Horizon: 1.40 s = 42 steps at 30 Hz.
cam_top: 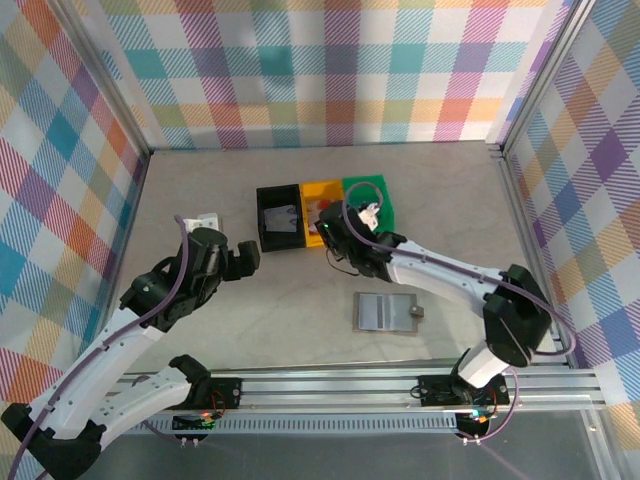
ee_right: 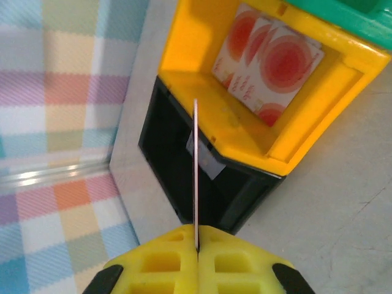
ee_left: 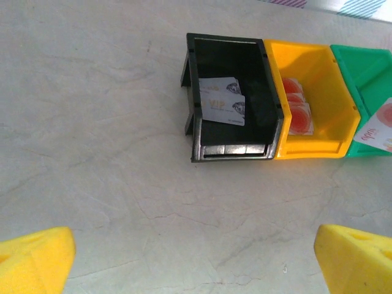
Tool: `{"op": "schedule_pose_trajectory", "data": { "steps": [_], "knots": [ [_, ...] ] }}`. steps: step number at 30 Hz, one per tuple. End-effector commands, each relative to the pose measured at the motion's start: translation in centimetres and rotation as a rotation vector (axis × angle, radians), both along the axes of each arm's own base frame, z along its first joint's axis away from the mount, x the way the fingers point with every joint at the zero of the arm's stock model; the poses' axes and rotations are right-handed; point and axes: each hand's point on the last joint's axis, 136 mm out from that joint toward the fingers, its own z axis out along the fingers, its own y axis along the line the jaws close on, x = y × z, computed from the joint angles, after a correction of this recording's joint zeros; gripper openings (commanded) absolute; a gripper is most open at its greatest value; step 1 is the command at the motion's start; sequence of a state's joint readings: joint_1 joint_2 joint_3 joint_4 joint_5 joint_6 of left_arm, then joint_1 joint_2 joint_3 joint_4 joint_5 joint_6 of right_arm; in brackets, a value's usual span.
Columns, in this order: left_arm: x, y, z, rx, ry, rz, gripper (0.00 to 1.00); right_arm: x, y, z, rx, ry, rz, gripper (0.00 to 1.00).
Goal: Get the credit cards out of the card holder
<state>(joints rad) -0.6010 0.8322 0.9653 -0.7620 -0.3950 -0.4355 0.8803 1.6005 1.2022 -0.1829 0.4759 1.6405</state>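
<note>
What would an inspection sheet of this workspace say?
Surface: grey table, bare in the middle.
Job's things: card holder lies open, flat; grey cards in black bin, red cards in yellow bin.
Clutter: small white item by left arm, unclear.
Hands: left hand open, empty; right hand shut on a thin card, edge-on by the bins.
Cables: purple cable along each arm.
Surroundings: checked walls.

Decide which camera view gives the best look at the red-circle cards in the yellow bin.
Right wrist: the red-circle cards sit close up in the yellow bin, overlapping, print visible. Left wrist shows them smaller and foreshortened. From the top external camera the right arm covers part of that bin, leaving the cards hard to tell.
</note>
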Motion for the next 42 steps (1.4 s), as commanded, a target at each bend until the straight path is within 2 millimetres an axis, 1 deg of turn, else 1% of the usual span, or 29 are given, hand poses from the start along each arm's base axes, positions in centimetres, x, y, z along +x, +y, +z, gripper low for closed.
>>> {"op": "schedule_pose_trajectory", "data": {
  "steps": [1,2,4,7,16,20,24,26,32,42],
  "knots": [
    [-0.1,1.1,-0.3,0.046,-0.003,0.022,1.0,0.6,-1.0,-0.9,-0.038,0.08,-0.135,0.0],
    [-0.1,1.0,-0.3,0.045,-0.002,0.02,1.0,1.0,-0.7,-0.9,-0.046,0.095,-0.147,0.0],
    [0.0,0.9,-0.5,0.047,0.004,0.015,1.0,1.4,-0.6,-1.5,-0.062,0.149,-0.178,0.0],
    [0.0,0.8,-0.5,0.048,0.006,0.013,1.0,2.4,-0.3,-2.1,-0.068,0.175,-0.201,0.0],
    [0.0,0.8,-0.4,0.047,0.0,0.009,1.0,4.7,-1.2,-3.7,-0.107,0.22,-0.265,0.0],
    [0.0,0.8,-0.5,0.051,0.003,0.009,1.0,5.6,-1.2,-4.5,-0.113,0.237,-0.273,0.0],
    [0.1,0.9,-0.5,0.052,0.001,0.012,1.0,6.0,-1.2,-4.7,-0.141,0.251,-0.284,0.0],
    [0.1,0.9,-0.5,0.054,0.002,0.013,1.0,6.3,-1.2,-5.2,-0.142,0.264,-0.298,0.0],
    [0.1,0.9,-0.5,0.056,0.001,0.012,1.0,7.0,-0.4,-5.9,-0.128,0.281,-0.309,0.0],
    [0.0,0.8,-0.4,0.053,-0.002,0.006,1.0,8.0,0.4,-7.0,-0.165,0.298,-0.318,0.0]
  ]
}}
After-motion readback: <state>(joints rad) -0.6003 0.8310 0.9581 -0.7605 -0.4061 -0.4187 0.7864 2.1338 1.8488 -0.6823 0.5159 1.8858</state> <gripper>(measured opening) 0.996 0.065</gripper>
